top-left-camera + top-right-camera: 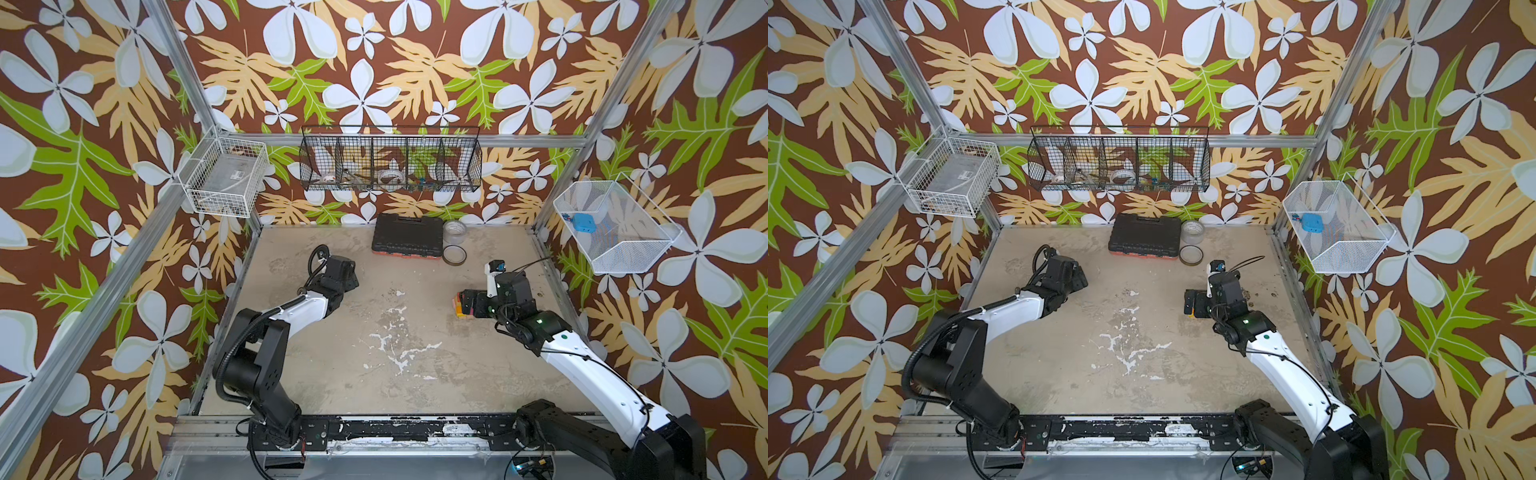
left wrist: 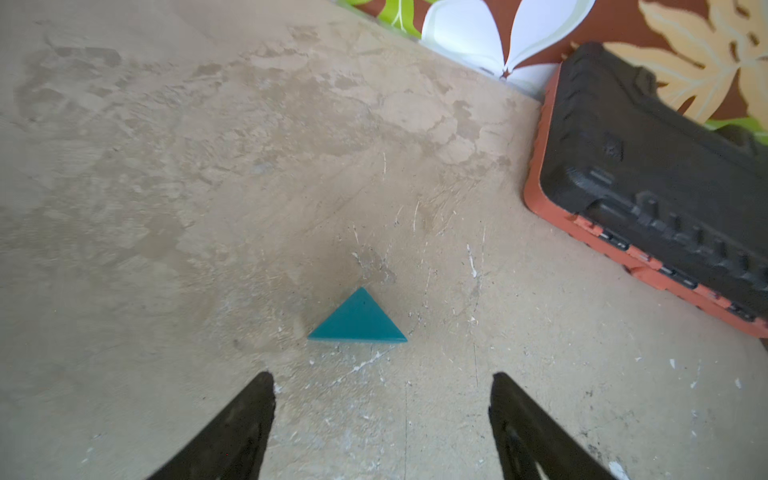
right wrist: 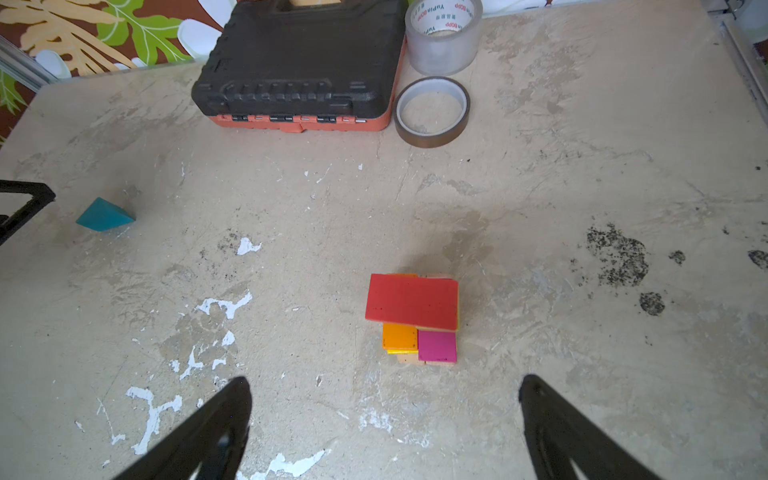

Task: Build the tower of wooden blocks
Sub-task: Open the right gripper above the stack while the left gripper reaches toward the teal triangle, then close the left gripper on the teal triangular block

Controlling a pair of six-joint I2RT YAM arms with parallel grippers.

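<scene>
Left wrist: left gripper (image 2: pixel 382 376) wide open, empty, just short of teal wedge (image 2: pixel 357 318). Looks light, rigid, slick paint; pinch parallel flat faces, not slopes.

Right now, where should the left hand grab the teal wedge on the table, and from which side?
Pinch the teal wedge across its two flat triangular faces, the only parallel pair; the sloping sides would likely squeeze it out. One triangle faces the left hand, open just short of it, so probably come from above with the wrist turned a quarter.
</scene>
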